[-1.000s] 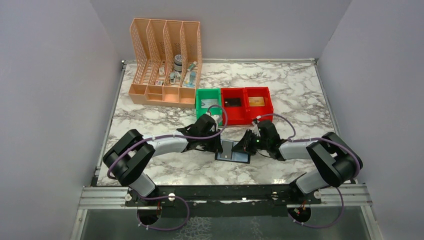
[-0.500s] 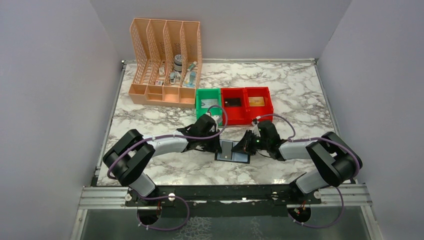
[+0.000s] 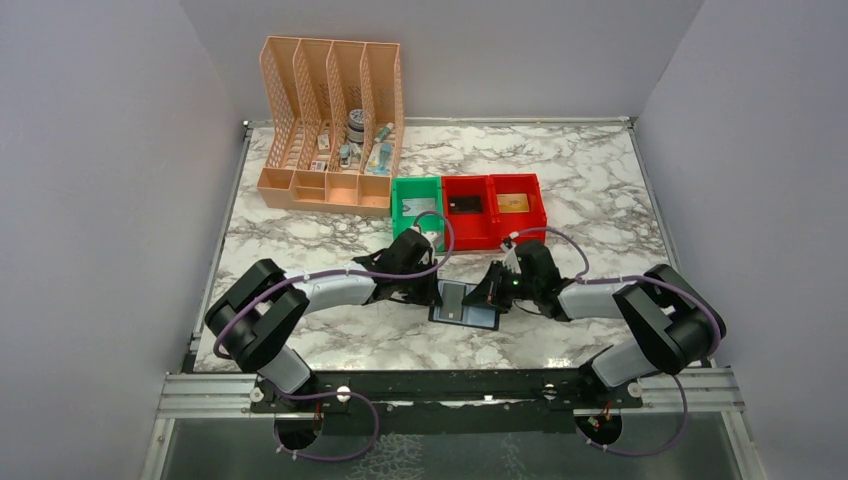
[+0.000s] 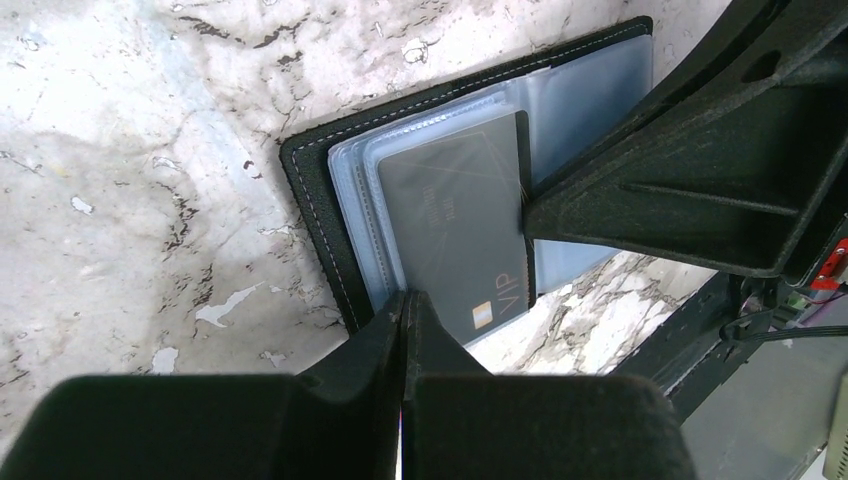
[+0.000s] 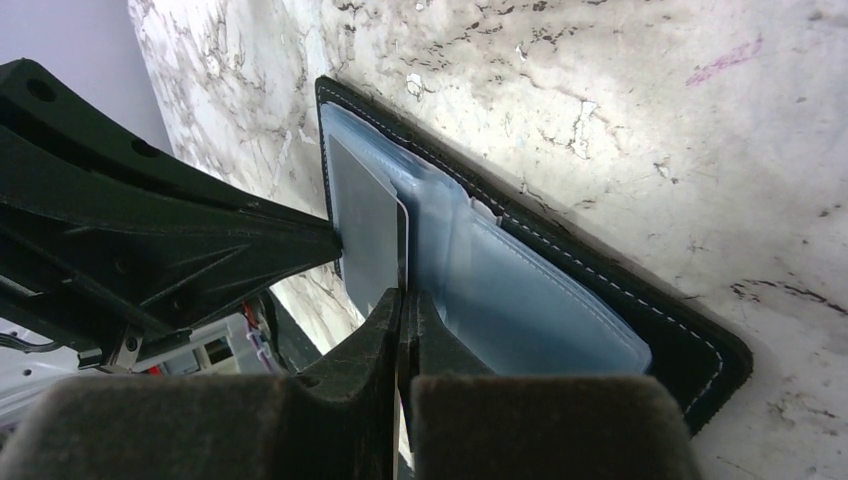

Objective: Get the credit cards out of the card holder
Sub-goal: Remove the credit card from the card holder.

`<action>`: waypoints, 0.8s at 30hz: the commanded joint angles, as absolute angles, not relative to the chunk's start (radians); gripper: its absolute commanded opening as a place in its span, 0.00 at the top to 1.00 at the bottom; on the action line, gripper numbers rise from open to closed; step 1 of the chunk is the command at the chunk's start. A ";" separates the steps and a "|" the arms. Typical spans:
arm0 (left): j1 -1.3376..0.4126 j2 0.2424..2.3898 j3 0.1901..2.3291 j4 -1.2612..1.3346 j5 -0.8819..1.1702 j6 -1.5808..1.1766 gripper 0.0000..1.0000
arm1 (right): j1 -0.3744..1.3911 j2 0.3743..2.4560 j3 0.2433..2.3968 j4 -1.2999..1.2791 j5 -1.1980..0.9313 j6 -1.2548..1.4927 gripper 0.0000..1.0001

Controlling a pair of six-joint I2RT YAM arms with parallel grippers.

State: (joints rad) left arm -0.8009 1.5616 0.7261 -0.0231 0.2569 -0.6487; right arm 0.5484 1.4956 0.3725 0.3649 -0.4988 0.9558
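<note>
Open holder (image 3: 466,306) lies flat on bench (image 3: 330,240), near centre, between the arms; long axis left-right, its dark card (image 4: 455,225) lengthwise near-far. Closed tight: left gripper (image 4: 404,300) and right gripper (image 5: 403,297), tips at card's edges; actual pinch unconfirmed. Advised: 1 gripper pins holder, other draws card sideways across its width

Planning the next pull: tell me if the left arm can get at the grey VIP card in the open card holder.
Probably not. The left end effector, closed, sits at the grey card's sleeve-covered edge in the card holder; the right end effector is at the exposed edge.
</note>
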 commanded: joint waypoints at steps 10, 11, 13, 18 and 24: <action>-0.808 1.517 0.698 -0.038 0.210 -0.655 1.00 | 0.539 1.449 0.393 0.292 -0.555 0.873 0.99; -0.808 1.516 0.698 -0.039 0.209 -0.655 1.00 | 0.536 1.454 0.394 0.291 -0.567 0.869 0.99; -0.808 1.513 0.696 -0.040 0.209 -0.655 1.00 | 0.529 1.461 0.394 0.286 -0.580 0.861 0.99; -0.807 1.508 0.695 -0.044 0.207 -0.656 1.00 | 0.507 1.464 0.378 0.296 -0.600 0.864 0.99; -0.807 1.470 0.697 -0.035 0.205 -0.667 1.00 | 0.485 1.490 0.380 0.302 -0.640 0.841 0.99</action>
State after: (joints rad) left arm -0.8009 1.5257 0.7040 -0.0368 0.2276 -0.6571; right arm 0.4999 1.4662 0.3851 0.3054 -0.5854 0.8780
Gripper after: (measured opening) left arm 0.010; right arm 0.012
